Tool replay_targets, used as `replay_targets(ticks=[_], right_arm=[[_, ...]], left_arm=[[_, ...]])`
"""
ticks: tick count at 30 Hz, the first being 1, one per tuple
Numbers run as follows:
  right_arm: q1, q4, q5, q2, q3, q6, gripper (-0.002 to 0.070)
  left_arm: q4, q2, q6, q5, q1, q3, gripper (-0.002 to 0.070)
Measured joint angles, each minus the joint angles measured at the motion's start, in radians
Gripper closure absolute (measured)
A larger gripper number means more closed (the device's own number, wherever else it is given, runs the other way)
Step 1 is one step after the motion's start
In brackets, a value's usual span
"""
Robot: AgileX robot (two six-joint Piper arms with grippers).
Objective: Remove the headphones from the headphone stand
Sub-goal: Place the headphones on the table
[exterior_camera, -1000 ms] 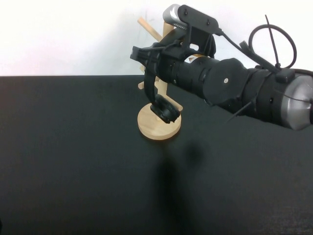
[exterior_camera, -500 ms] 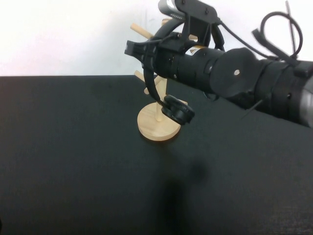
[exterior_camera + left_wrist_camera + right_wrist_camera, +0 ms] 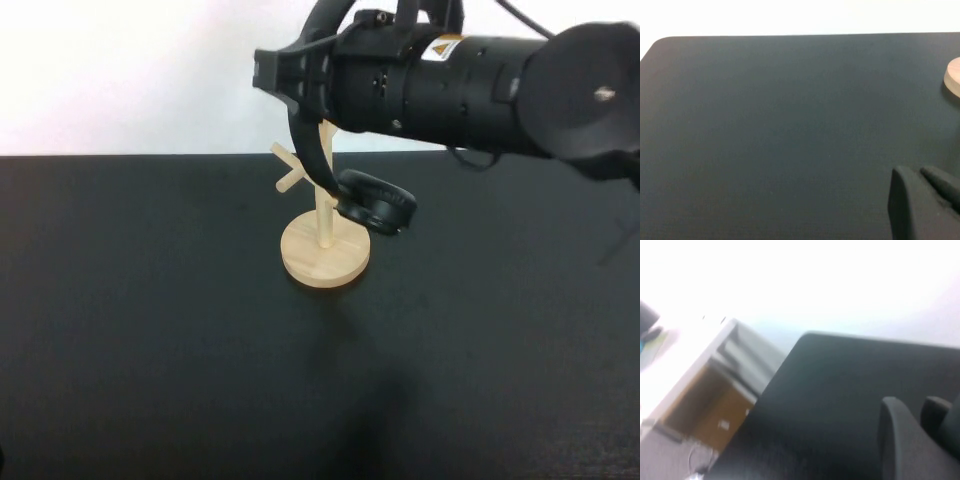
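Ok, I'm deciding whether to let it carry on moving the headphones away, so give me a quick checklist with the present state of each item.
1. Right hand shut on the headphones at the headband: ok.
2. Headband off the pegs of the headphone stand: looks ok; in the high view it hangs in front of the pole, so contact cannot be ruled out.
3. Stand upright on its base: ok.
4. Lower ear cup above the table: ok.
5. Left hand low over the table, away from the stand: ok; open or shut, cannot tell.
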Motion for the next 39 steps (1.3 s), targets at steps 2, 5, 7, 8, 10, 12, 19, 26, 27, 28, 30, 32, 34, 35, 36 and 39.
replay_targets(ticks=[2, 5, 7, 8, 10, 12, 19, 26, 27, 28, 30, 32, 34, 35, 36, 39], right_arm=[[0.000, -0.122, 0.067, -0.023, 0.000, 0.119, 0.0664], [0.000, -0.368, 0.196, -0.052, 0.000, 0.353, 0.0664], [0.000, -0.506, 0.303, -0.065, 0.000, 0.496, 0.0664], [0.000, -0.562, 0.369, -0.073, 0.000, 0.556, 0.0664], [0.000, -0.622, 0.492, -0.075, 0.000, 0.620, 0.0664], [0.000, -0.640, 0.622, -0.071, 0.000, 0.629, 0.0664], [0.000, -0.635, 0.661, 0.006, 0.094, 0.631, 0.0664], [0.000, -0.480, 0.547, 0.193, 0.137, 0.572, 0.0664], [0.000, -0.446, 0.526, 0.221, 0.137, 0.544, 0.0664], [0.000, -0.412, 0.511, 0.243, 0.137, 0.523, 0.0664], [0.000, -0.346, 0.480, 0.294, 0.137, 0.479, 0.0664], [0.000, -0.308, 0.453, 0.340, 0.137, 0.444, 0.0664], [0.000, -0.294, 0.411, 0.375, 0.137, 0.442, 0.0664], [0.000, -0.292, 0.387, 0.387, 0.137, 0.442, 0.0664], [-0.002, -0.292, 0.365, 0.398, 0.137, 0.442, 0.0664], [-0.002, -0.287, 0.324, 0.418, 0.137, 0.444, 0.0664]], left_arm=[[0.000, 0.000, 0.000, 0.000, 0.000, 0.000, 0.0679], [0.000, 0.000, 0.000, 0.000, 0.000, 0.000, 0.0679], [0.000, 0.000, 0.000, 0.000, 0.000, 0.000, 0.0679], [0.000, 0.000, 0.000, 0.000, 0.000, 0.000, 0.0679], [0.000, 0.000, 0.000, 0.000, 0.000, 0.000, 0.0679], [0.000, 0.000, 0.000, 0.000, 0.000, 0.000, 0.0679], [0.000, 0.000, 0.000, 0.000, 0.000, 0.000, 0.0679], [0.000, 0.000, 0.000, 0.000, 0.000, 0.000, 0.0679], [0.000, 0.000, 0.000, 0.000, 0.000, 0.000, 0.0679], [0.000, 0.000, 0.000, 0.000, 0.000, 0.000, 0.0680], [0.000, 0.000, 0.000, 0.000, 0.000, 0.000, 0.0679], [0.000, 0.000, 0.000, 0.000, 0.000, 0.000, 0.0679], [0.000, 0.000, 0.000, 0.000, 0.000, 0.000, 0.0679], [0.000, 0.000, 0.000, 0.000, 0.000, 0.000, 0.0679], [0.000, 0.000, 0.000, 0.000, 0.000, 0.000, 0.0679], [0.000, 0.000, 0.000, 0.000, 0.000, 0.000, 0.0679]])
